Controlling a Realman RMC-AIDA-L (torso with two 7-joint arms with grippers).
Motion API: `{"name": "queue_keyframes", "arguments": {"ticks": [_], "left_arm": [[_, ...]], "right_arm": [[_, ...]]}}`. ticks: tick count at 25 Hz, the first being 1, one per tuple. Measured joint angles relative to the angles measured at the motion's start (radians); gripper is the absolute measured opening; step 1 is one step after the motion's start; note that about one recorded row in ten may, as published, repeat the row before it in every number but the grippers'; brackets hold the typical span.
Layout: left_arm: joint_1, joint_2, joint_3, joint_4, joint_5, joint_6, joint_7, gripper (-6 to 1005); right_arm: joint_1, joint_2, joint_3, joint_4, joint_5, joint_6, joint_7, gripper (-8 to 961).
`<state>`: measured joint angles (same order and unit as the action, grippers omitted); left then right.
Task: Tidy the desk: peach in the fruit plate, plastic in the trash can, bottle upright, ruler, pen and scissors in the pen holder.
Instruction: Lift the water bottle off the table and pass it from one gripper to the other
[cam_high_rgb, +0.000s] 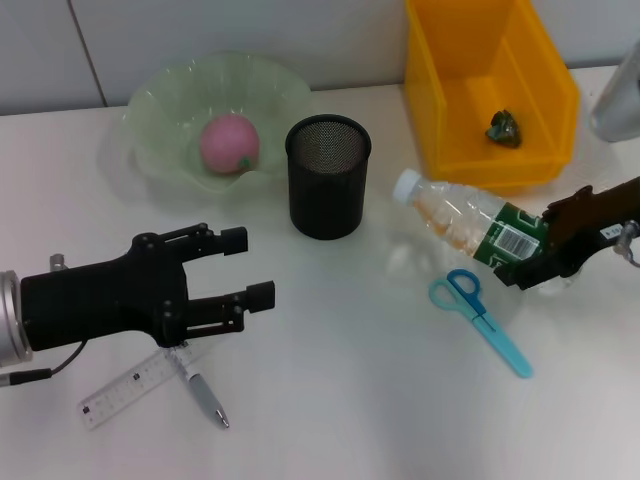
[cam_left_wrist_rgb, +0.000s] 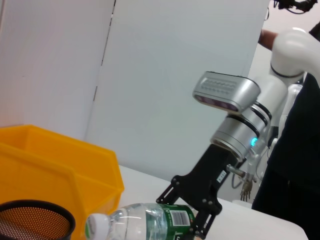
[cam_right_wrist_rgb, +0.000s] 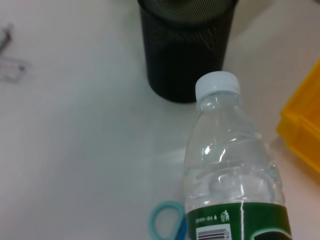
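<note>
Bottle (cam_high_rgb: 465, 218) is tilted, cap toward the pen holder (cam_high_rgb: 328, 175), base end clamped in my right gripper (cam_high_rgb: 535, 258) at the green label. In the right wrist view the bottle (cam_right_wrist_rgb: 231, 170) reads nearly along the camera axis, cap near the holder (cam_right_wrist_rgb: 185, 45). I cannot tell whether the base touches the desk (cam_high_rgb: 350, 380).

Step in hand, as I judge it: stand the bottle upright. To do it well:
1. Rotate the wrist about the base end so the cap sweeps up, not sideways; the holder is near the cap and the scissors (cam_high_rgb: 480, 318) lie just beside my jaws.
2. Grip is low on the body, so the bottle may pivot between the pads; rotate slowly.
3. Set the base flat on bare desk between the holder and the yellow bin (cam_high_rgb: 490, 90), then release only when it is vertical.

Status of the rest: peach (cam_high_rgb: 230, 143) sits in the fruit plate (cam_high_rgb: 165, 110); a dark crumpled piece (cam_high_rgb: 503, 127) lies in the bin. Ruler (cam_high_rgb: 130, 388) and pen (cam_high_rgb: 203, 393) are on the desk under my left gripper (cam_high_rgb: 245, 268), which hovers with fingers apart, holding nothing. 3 items not yet in the holder.
</note>
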<state>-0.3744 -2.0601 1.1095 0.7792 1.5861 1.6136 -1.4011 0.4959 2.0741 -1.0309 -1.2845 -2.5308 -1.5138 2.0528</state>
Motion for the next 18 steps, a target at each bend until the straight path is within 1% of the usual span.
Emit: {"name": "queue_keyframes", "arguments": {"ticks": [1, 6, 12, 18], "left_arm": [[0.001, -0.001, -0.016, 0.000, 0.000, 0.001, -0.004, 785], [-0.002, -0.003, -0.029, -0.004, 0.000, 0.008, -0.011, 785], [-0.006, -0.004, -0.031, -0.003, -0.008, 0.025, -0.024, 785], [-0.006, -0.003, -0.039, -0.008, -0.041, 0.025, -0.038, 784]], "right_arm": [[-0.012, 0.000, 0.004, -0.006, 0.018, 0.000, -0.011, 771], [-0.075, 0.003, 0.029, -0.026, 0.106, -0.006, -0.081, 770], [-0.148, 0.003, 0.082, -0.037, 0.284, -0.052, -0.232, 770], [-0.201, 0.004, 0.096, 0.013, 0.497, -0.060, -0.399, 771]]}}
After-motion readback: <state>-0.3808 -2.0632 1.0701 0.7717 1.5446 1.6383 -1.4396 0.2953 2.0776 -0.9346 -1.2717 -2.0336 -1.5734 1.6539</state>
